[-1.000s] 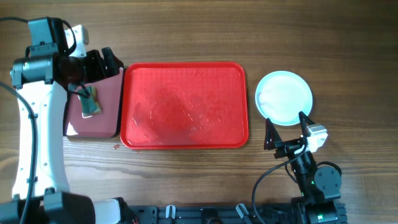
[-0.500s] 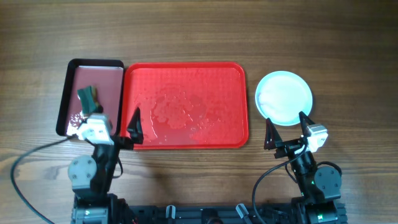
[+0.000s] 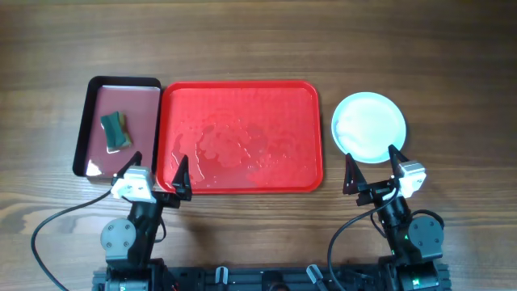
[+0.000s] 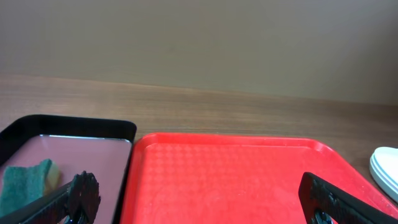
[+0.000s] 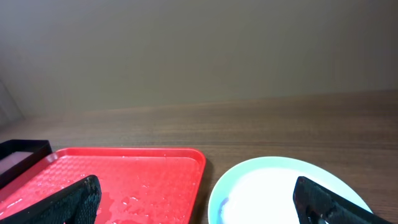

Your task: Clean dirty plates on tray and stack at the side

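Note:
The red tray [image 3: 240,93] lies in the middle of the table, wet and with no plate on it; it shows in the left wrist view [image 4: 230,180] and the right wrist view [image 5: 124,174]. The plates [image 3: 369,126] sit stacked to its right, pale aqua rim with a white plate on top, seen close in the right wrist view [image 5: 280,186] and at the edge of the left wrist view [image 4: 385,168]. My left gripper [image 3: 156,174] is open and empty at the tray's near left corner. My right gripper [image 3: 372,170] is open and empty just in front of the stack.
A dark maroon black-rimmed tray [image 3: 147,113] lies left of the red tray and holds a green sponge [image 3: 115,129], also seen in the left wrist view [image 4: 25,183]. Both arm bases stand at the table's near edge.
The left arm has pulled back from over the maroon tray, leaving the sponge there, and now rests at the near edge. The right arm has not moved.

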